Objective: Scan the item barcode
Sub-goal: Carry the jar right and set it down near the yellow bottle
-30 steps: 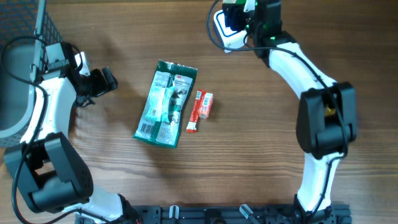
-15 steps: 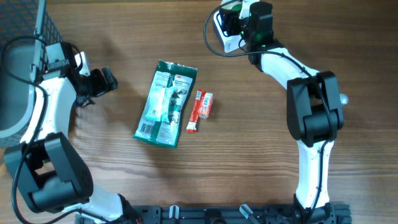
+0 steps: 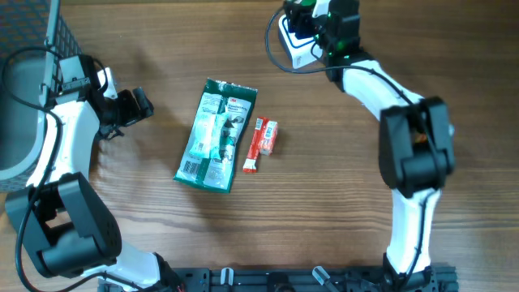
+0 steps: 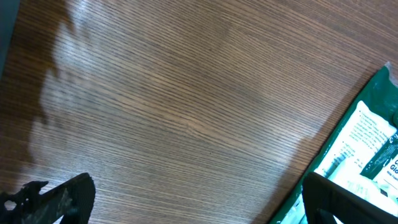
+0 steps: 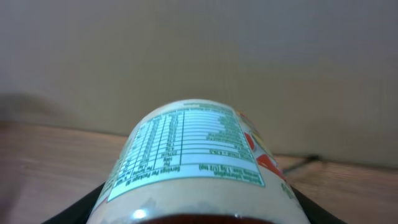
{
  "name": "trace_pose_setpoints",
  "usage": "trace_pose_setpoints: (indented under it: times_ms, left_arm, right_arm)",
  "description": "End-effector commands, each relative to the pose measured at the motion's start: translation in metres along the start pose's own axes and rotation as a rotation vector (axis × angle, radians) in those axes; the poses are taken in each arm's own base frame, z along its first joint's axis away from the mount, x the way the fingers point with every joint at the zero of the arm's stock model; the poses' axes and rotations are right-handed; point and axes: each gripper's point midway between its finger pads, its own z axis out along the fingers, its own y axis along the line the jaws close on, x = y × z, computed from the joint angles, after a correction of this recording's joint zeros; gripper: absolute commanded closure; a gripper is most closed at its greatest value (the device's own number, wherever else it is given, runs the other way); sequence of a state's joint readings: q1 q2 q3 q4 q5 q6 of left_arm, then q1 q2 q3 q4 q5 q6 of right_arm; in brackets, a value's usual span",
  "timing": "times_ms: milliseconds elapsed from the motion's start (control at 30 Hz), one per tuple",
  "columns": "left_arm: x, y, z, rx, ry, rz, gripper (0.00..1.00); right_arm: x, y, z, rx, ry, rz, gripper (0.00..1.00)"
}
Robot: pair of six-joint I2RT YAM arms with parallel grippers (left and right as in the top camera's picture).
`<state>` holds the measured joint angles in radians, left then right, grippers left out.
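Beyond the green pouch [image 3: 215, 134], up and to its right near the far edge of the table [image 3: 340, 203]: right gripper [image 3: 318, 18] clamped on a jar [image 5: 198, 152]. Dark fingers [image 5: 84, 211] show on both flanks of the jar in the wrist view. The printed nutrition panel faces the wrist camera. No barcode shows on that face, and I cannot tell where it sits.

White device [image 3: 290, 47] with a black cable [image 3: 272, 45], just beside that gripper on the side nearer the pouch. Taken to be the scanner, not confirmed. Overhead view does not show whether its window faces the jar.

Left of the pouch and apart from it: left gripper [image 3: 134, 105], jaws spread wide, only bare wood between them. A small red-and-white packet [image 3: 261, 144] lies just right of the pouch, untouched.

Judgement: presenting step in hand; scan not evidently done.

Risks from here:
- No read, if the barcode is turned away from the device. Only the nutrition panel is confirmed.
- Jar is round and glossy, so a two-finger hold on a curved wall may let it twist or slip under a quick wrist roll.
- Cable loop lies close to the arm. A sweep toward the pouch could snag it and drag the device.
- A dropped jar this far beyond the pouch could roll off the table.
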<state>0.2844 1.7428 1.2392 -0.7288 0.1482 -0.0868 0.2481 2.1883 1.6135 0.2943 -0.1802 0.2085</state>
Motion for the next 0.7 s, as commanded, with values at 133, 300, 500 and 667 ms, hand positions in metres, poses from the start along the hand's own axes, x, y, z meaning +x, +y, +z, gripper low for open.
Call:
trace_pose_setpoints:
  times_ms: [133, 300, 500, 667]
  left_arm:
    - [0.004, 0.004, 0.004, 0.002, 0.017, -0.003, 0.00]
    - [0.004, 0.004, 0.004, 0.002, 0.017, -0.003, 0.00]
    - [0.004, 0.004, 0.004, 0.002, 0.017, -0.003, 0.00]
    - [0.004, 0.004, 0.004, 0.002, 0.017, -0.003, 0.00]
  right_arm:
    - [-0.119, 0.033, -0.176, 0.079, 0.077, -0.051, 0.91]
    - [-0.057, -0.005, -0.261, 0.253, 0.414, 0.049, 0.96]
    - [0.057, -0.046, -0.303, 0.366, 0.845, 0.161, 0.95]
    - [0.148, -0.058, -0.308, 0.387, 1.012, 0.219, 0.92]
